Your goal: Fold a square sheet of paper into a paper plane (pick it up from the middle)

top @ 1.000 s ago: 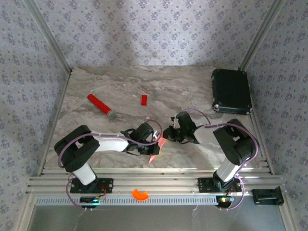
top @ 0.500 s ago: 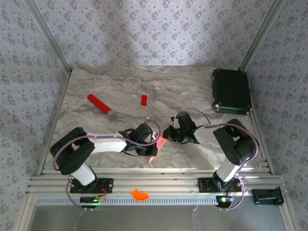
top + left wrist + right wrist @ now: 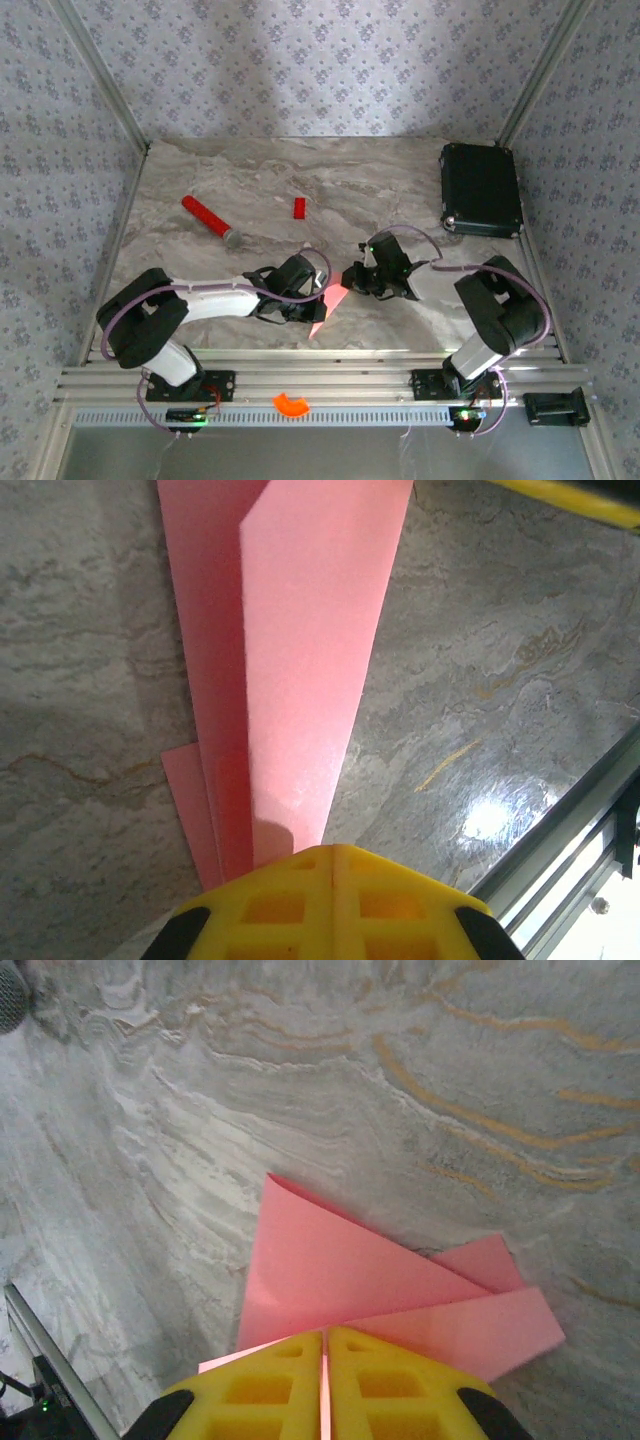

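The square sheet of paper [image 3: 331, 303] lies near the table's front middle, folded into a narrow, creased salmon-pink pointed shape. In the left wrist view the paper [image 3: 300, 680] runs away from my left gripper [image 3: 332, 852]. That gripper's yellow jaws are pressed together, their tips over the paper's narrow end; nothing pink shows in the seam. In the top view the left gripper [image 3: 316, 303] sits at the paper's left side. My right gripper [image 3: 346, 284] is at its upper end. In the right wrist view the right gripper [image 3: 325, 1338] pinches an edge of the paper [image 3: 340, 1270] in a thin slit, with folded flaps spreading beyond.
A red stick with a grey tip [image 3: 208, 219] and a small red block [image 3: 298, 207] lie further back on the left. A black case [image 3: 481, 189] stands at the back right. An orange piece [image 3: 291, 404] rests on the front rail. The metal rail [image 3: 570, 870] runs close by.
Both arms shifted slightly, the left elbow further left and the right elbow further right. The paper stayed between the two grippers in about the same place.
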Robot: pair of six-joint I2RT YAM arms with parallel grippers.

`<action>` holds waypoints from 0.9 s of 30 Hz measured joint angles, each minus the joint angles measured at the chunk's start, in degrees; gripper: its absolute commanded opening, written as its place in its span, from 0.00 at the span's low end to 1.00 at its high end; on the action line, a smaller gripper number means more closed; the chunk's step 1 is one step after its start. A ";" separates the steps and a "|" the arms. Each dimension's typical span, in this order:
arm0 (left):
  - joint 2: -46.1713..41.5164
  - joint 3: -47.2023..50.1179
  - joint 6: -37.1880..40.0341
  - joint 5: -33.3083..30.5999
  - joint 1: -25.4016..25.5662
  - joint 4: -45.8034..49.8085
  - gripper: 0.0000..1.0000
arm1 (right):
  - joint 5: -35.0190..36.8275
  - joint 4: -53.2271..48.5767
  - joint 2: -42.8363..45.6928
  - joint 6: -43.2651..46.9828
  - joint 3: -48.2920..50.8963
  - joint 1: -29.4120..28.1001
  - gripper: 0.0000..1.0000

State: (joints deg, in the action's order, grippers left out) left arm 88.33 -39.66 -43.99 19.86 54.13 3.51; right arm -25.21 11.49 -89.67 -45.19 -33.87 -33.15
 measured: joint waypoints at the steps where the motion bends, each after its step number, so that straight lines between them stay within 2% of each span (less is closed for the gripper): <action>1: -0.09 0.00 0.00 0.00 0.00 0.00 0.01 | 0.24 -0.63 1.16 0.00 0.00 0.00 0.13; 11: -1.09 0.00 -0.04 -0.22 -0.42 -0.04 0.01 | 2.12 -4.50 9.07 0.17 0.00 0.00 0.22; 27: -4.66 1.92 -1.55 -0.20 -3.28 -1.18 0.07 | 4.04 -6.01 12.48 -0.31 2.14 0.00 0.27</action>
State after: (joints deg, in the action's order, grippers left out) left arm 83.68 -37.74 -45.54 19.66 50.85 2.33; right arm -21.17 5.48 -77.19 -45.50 -31.73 -33.15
